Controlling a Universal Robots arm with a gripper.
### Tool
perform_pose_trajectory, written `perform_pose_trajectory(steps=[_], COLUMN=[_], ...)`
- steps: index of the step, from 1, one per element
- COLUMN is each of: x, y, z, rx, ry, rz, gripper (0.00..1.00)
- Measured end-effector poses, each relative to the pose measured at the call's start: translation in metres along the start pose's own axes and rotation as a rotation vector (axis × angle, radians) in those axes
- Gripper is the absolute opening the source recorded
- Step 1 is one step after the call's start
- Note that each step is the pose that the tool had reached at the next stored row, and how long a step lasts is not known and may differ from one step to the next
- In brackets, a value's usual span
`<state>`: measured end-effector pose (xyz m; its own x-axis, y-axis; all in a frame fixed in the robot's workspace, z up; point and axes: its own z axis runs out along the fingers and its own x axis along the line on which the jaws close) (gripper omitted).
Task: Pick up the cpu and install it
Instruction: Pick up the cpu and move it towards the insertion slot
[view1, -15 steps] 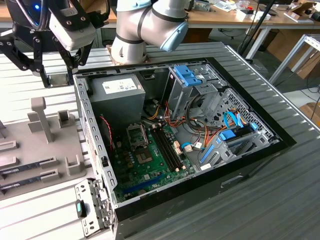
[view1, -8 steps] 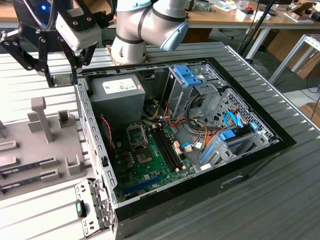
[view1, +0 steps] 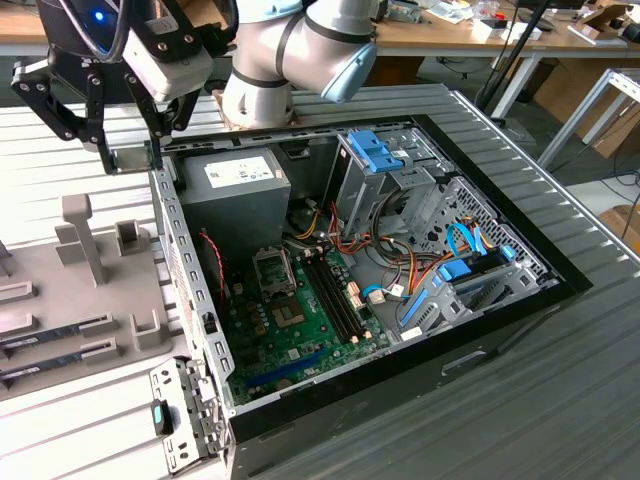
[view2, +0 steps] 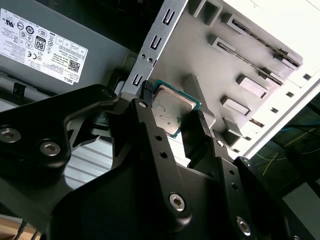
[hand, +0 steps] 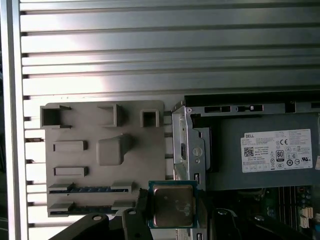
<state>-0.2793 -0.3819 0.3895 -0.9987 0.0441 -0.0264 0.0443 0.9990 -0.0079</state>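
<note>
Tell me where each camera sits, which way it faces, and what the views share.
Exterior view: off the arm, high, looking down into the open computer case; the arm and gripper show.
First wrist view: on the arm, facing straight down onto the grey tray and power supply; fingertips show.
Second wrist view: near the wrist, looking obliquely along the black fingers.
Shared: both wrist views show the cpu clamped in the gripper.

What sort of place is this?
Probably a robotics lab or workshop: an open desktop computer case on a ribbed metal table, the gripper holding the cpu, and cluttered workbenches behind.
</note>
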Motion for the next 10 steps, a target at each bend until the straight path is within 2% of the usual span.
perform_pose_trajectory(steps=[10], x=[-0.0088], y=[0.0003], z=[0.0004], rx=[0.0000], ry=[0.0000], rz=[0.000], gripper=[0.47])
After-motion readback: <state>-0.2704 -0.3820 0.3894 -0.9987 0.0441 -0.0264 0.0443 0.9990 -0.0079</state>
